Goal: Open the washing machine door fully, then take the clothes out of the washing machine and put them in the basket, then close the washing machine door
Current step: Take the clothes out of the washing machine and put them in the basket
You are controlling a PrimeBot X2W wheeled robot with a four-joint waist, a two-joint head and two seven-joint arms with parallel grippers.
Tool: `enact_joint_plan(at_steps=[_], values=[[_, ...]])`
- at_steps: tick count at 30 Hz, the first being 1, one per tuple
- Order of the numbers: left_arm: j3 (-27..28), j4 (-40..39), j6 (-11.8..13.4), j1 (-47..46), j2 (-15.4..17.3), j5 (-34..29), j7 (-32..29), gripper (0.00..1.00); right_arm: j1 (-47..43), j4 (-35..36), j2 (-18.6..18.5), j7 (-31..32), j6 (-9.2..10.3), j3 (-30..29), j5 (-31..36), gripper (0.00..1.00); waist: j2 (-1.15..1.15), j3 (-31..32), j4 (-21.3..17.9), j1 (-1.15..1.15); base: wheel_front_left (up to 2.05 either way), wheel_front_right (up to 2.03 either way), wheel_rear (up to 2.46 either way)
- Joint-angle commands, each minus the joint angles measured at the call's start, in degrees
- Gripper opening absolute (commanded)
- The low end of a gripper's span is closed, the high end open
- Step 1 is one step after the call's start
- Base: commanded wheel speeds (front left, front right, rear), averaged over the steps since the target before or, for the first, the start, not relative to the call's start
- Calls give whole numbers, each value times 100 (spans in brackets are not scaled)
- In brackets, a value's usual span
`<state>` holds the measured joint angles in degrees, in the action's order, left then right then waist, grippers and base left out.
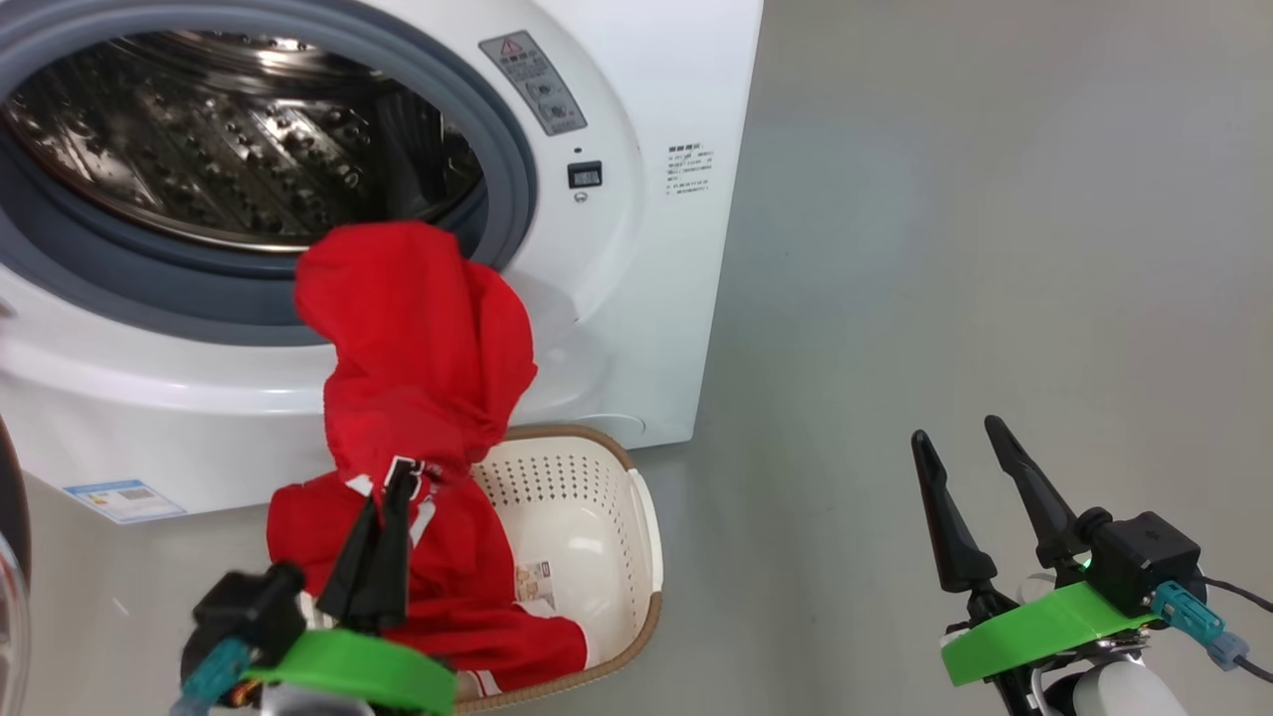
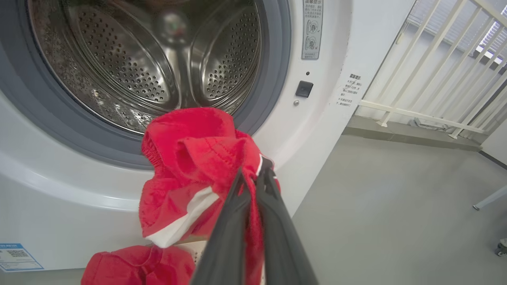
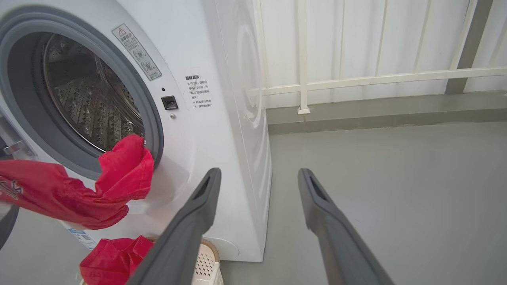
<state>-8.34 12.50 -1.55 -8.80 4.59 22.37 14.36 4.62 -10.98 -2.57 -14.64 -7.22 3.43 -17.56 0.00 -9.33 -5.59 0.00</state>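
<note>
The grey floor (image 1: 945,249) carries the washing machine (image 1: 656,298); the basket (image 1: 567,477) sits just before it, apparently touching.

Light is bright, even and soft in all three views, with only a faint grey shadow on the floor (image 1: 796,199) beside the washing machine (image 1: 636,298). Small highlights glint off the steel drum (image 2: 130,71). Both wrist views bow straight lines toward their edges, as the railing (image 2: 431,59) shows, and the left gripper's (image 2: 253,174) fingers (image 2: 225,245) blur close to the lens.
</note>
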Motion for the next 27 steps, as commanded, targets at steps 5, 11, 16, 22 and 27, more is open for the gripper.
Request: enact_joint_plan(at_steps=[5,11,16,22,27], values=[[94,842,-50,-625,-57,169,46,0,214,161,-31,-36,-26,160,-2,100,0,-200,-51,0,0,0,0],[67,2343,-191,-1489,-101,207,59,0,415,152,-31,-36,-26,293,-26,100,0,-699,-103,0,0,0,0],[202,3165,-293,-2123,-86,189,62,0,612,182,-31,-36,-26,355,-39,100,0,-1185,-179,0,0,0,0],[279,4245,-353,-2754,-46,177,42,0,896,246,-31,-36,-26,408,-134,100,0,-1715,-316,0,0,0,0],[325,5273,-309,-3247,7,293,-388,0,1097,220,-31,-36,-26,592,-213,100,0,-2028,-444,0,0,0,0]])
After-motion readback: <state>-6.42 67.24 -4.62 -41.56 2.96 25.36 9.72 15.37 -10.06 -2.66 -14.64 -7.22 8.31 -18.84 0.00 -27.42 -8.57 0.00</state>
